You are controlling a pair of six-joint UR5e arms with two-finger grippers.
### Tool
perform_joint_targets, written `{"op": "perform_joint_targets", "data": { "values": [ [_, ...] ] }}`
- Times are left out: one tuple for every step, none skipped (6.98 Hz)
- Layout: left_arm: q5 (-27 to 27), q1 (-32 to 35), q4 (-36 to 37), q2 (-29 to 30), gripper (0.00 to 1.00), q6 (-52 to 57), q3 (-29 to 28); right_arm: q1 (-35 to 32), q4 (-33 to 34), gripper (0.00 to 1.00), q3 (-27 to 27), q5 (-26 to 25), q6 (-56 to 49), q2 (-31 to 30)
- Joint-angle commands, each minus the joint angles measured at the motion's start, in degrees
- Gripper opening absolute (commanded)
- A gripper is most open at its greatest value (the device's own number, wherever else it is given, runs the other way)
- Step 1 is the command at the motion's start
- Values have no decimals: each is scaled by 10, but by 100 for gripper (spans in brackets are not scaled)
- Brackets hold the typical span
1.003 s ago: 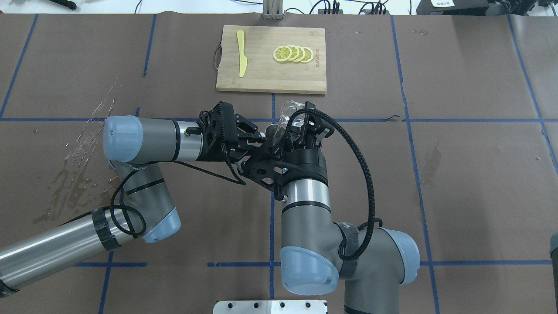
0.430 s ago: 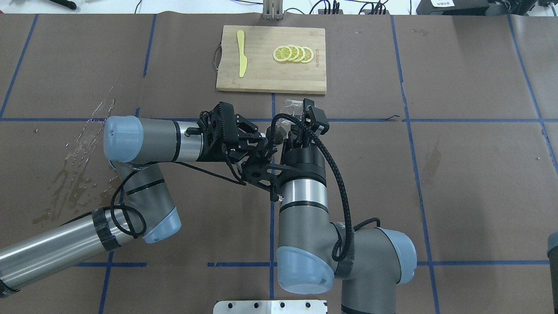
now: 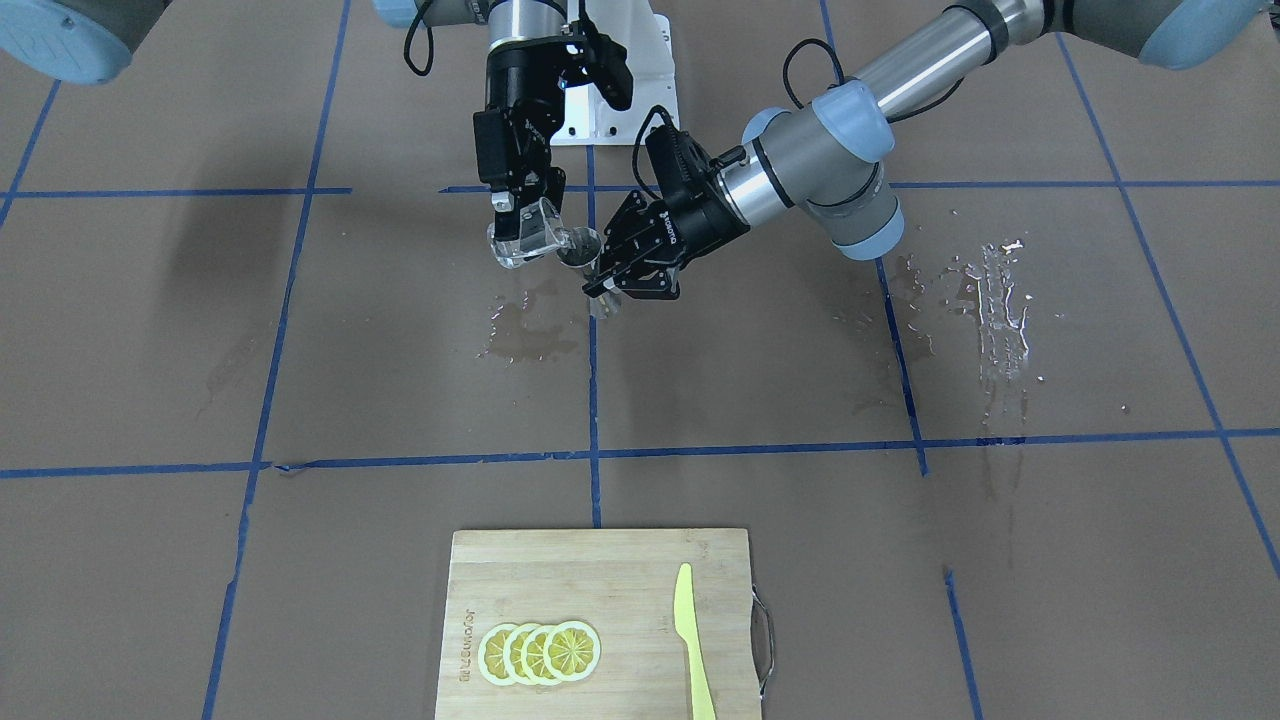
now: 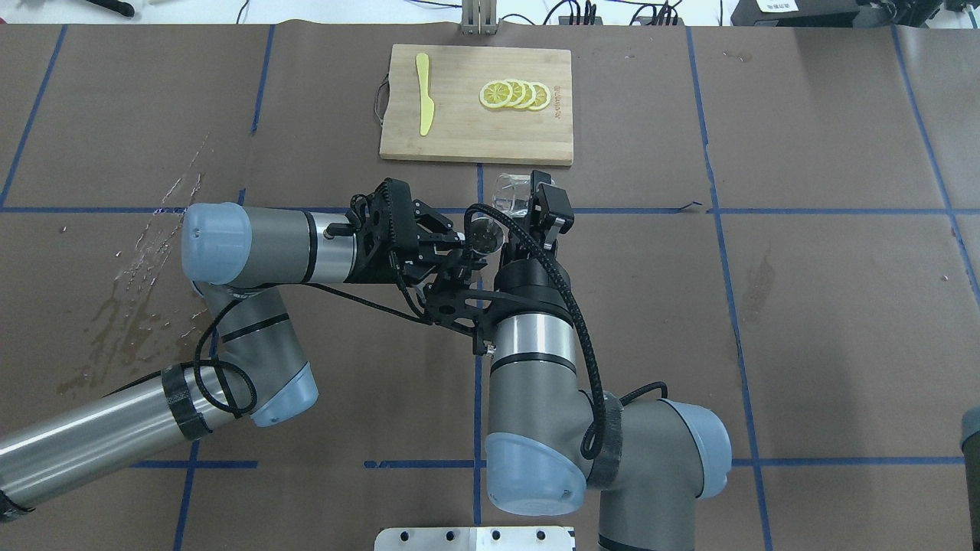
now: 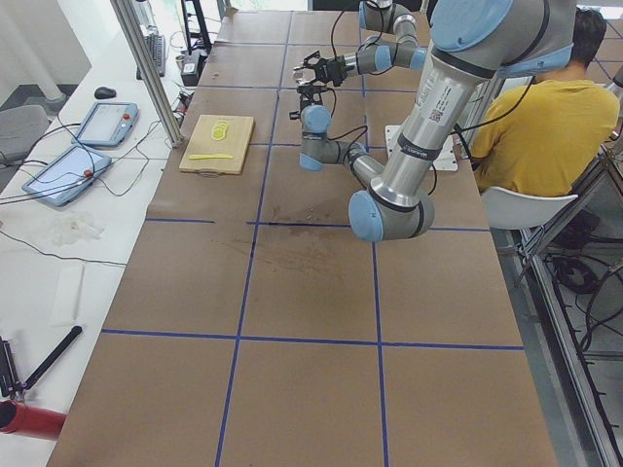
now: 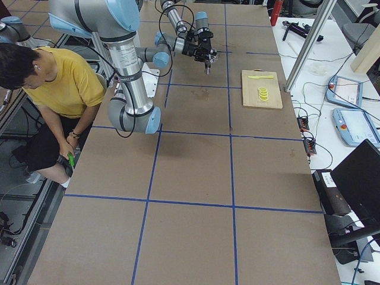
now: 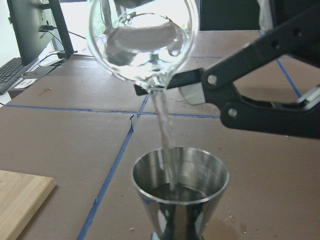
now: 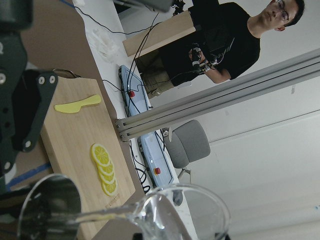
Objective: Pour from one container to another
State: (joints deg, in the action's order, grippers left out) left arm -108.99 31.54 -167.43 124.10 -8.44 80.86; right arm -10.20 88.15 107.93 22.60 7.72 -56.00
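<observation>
pouring well calls for a slow tilt of the tumbler [image 7: 142, 45], clamped in the right gripper [image 3: 520, 225], so its thin stream [image 7: 165, 130] lands centred in the jigger [image 7: 180, 182], gripped upright by the left gripper [image 3: 598, 278] above the table [image 3: 300, 380], near a wet patch [image 3: 525, 340], without overfilling.

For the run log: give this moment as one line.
phase: pouring | right pincer: holds tilted tumbler | left pincer: holds jigger | stream: landing inside jigger

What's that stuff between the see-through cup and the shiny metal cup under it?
A thin stream of clear liquid falls from the tilted tumbler down into the open top of the jigger. The left wrist view shows it best.
</observation>
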Motion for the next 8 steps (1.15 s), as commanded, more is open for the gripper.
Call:
{"op": "perform_joint_targets", "data": {
  "values": [
    [0, 0, 0, 0, 0, 0, 0, 0, 0, 0, 0, -5, -28, 0],
    [0, 0, 0, 0, 0, 0, 0, 0, 0, 0, 0, -8, -37, 0],
    [0, 0, 0, 0, 0, 0, 0, 0, 0, 0, 0, -9, -39, 0],
    [0, 0, 0, 0, 0, 0, 0, 0, 0, 0, 0, -9, -42, 0],
    [0, -1, 0, 0, 0, 0, 0, 0, 0, 0, 0, -9, -42, 0],
    [0, -1, 0, 0, 0, 0, 0, 0, 0, 0, 0, -9, -42, -1],
    [0, 0, 0, 0, 0, 0, 0, 0, -4, 0, 3, -8, -36, 1],
    [0, 0, 0, -1, 0, 0, 0, -2, -13, 0, 10, -4, -2, 0]
  ]
}}
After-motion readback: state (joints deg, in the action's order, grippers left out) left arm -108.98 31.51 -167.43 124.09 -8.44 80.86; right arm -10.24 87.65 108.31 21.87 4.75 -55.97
